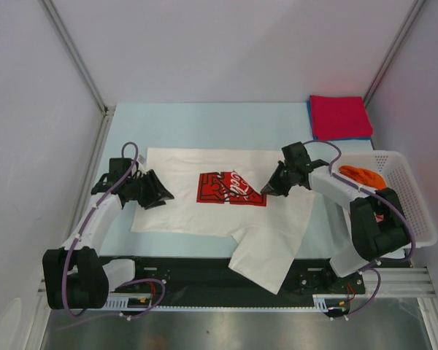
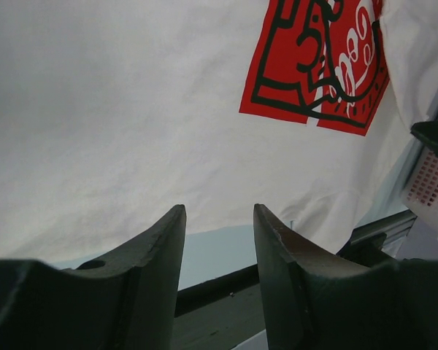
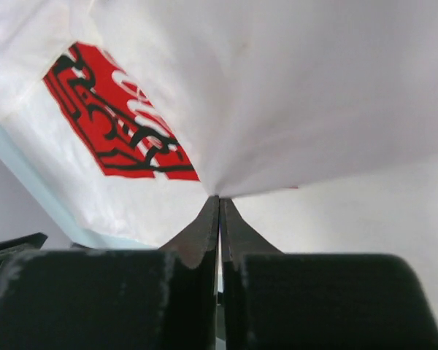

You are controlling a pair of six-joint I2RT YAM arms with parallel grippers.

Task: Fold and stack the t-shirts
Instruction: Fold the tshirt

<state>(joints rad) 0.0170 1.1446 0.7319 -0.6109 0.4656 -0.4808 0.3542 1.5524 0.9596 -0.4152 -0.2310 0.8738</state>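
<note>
A white t-shirt point(image 1: 197, 211) with a red logo print point(image 1: 230, 188) lies spread on the light blue table, its lower right part hanging over the near edge. My right gripper point(image 1: 265, 189) is shut on a pinched fold of this white cloth point(image 3: 292, 87) right beside the logo, and the cloth rises in a peak from the fingertips point(image 3: 220, 198). At the shirt's left edge my left gripper point(image 1: 166, 195) stands open. Nothing is between its fingers point(image 2: 219, 211), and the white cloth point(image 2: 117, 109) lies just beyond their tips.
A folded red t-shirt point(image 1: 339, 117) rests on a blue one point(image 1: 309, 117) at the back right corner. To the right stands a white lattice basket point(image 1: 416, 211) holding an orange t-shirt point(image 1: 361, 175). A black rail point(image 1: 204, 273) runs along the near table edge.
</note>
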